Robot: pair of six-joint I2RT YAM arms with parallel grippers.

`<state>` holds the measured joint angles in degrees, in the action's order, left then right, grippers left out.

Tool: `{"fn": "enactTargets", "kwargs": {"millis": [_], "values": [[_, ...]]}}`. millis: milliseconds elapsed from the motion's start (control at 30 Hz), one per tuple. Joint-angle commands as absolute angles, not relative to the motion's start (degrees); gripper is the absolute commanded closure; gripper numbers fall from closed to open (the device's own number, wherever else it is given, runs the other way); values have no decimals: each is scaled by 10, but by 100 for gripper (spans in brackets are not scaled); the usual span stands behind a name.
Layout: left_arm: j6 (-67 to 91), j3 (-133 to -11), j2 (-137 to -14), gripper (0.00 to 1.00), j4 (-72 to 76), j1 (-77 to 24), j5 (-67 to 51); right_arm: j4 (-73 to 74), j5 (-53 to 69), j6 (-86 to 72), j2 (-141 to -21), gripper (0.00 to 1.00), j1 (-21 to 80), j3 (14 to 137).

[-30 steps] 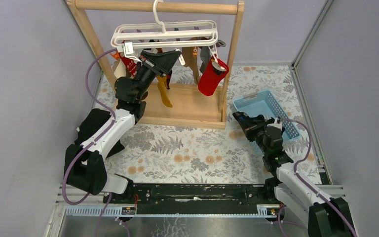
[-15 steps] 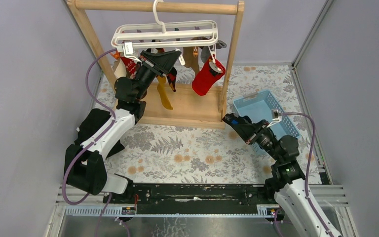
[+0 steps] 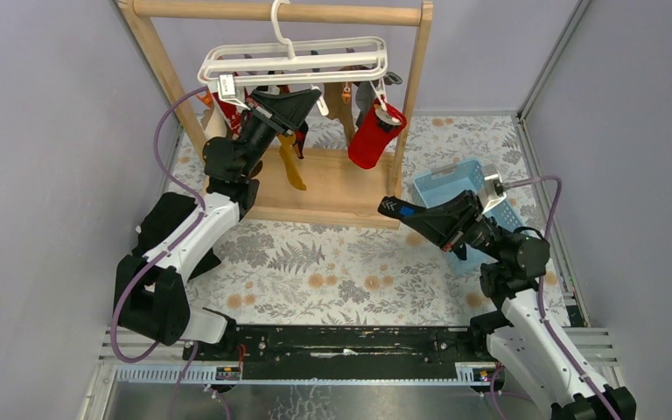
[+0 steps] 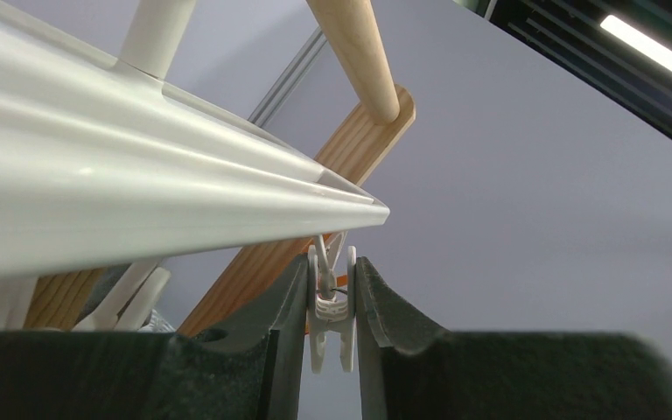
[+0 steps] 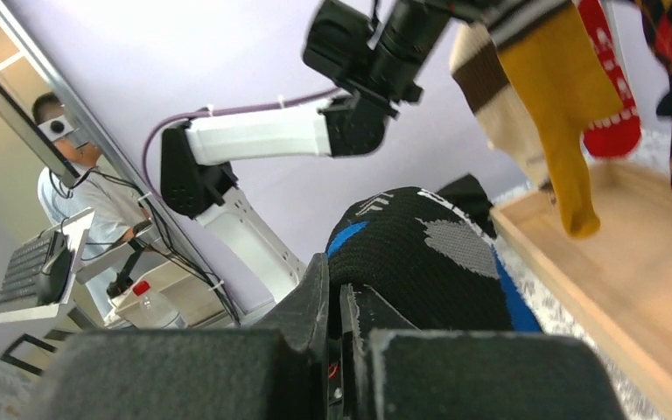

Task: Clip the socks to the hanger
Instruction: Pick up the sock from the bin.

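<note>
The white hanger (image 3: 293, 59) hangs by its hook from the wooden rail. Several socks are clipped under it, among them a red one (image 3: 376, 131) and a mustard one (image 3: 290, 162). My left gripper (image 3: 308, 98) is raised under the hanger's front bar. In the left wrist view its fingers (image 4: 290, 306) are shut on a small white clip (image 4: 331, 306), which is pressed open. My right gripper (image 3: 455, 223) is shut on the edge of a long black sock with blue (image 3: 416, 213) and holds it above the table, right of the rack. The same sock (image 5: 429, 262) fills the right wrist view in front of that gripper (image 5: 337, 302).
A wooden rack stands at the back on a flat base (image 3: 332, 188), with a round rail (image 3: 227, 10) across two posts. A light blue basket (image 3: 464, 185) sits at the right, just behind my right arm. The table has a leaf-patterned cover (image 3: 315, 262). Grey walls close in both sides.
My right arm has lifted the black sock out of the blue basket and swung it left toward the rack. The red sock has swayed. My left gripper has stayed on the clip.
</note>
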<state>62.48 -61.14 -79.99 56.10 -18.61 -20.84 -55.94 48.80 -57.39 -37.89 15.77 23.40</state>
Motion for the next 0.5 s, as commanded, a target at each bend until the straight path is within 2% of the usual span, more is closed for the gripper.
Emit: {"fn": "enactTargets", "kwargs": {"millis": [0,267,467], "values": [[674,-615,-808,100,616,-193,-247,-670,513,-583,-408,100,164,309],[671,-616,-806,100,611,-195,-248,-591,469,-592,-496,100,170,378],[678,-616,-814,100,617,-195,-246,-633,447,-591,-542,100,223,397]]}}
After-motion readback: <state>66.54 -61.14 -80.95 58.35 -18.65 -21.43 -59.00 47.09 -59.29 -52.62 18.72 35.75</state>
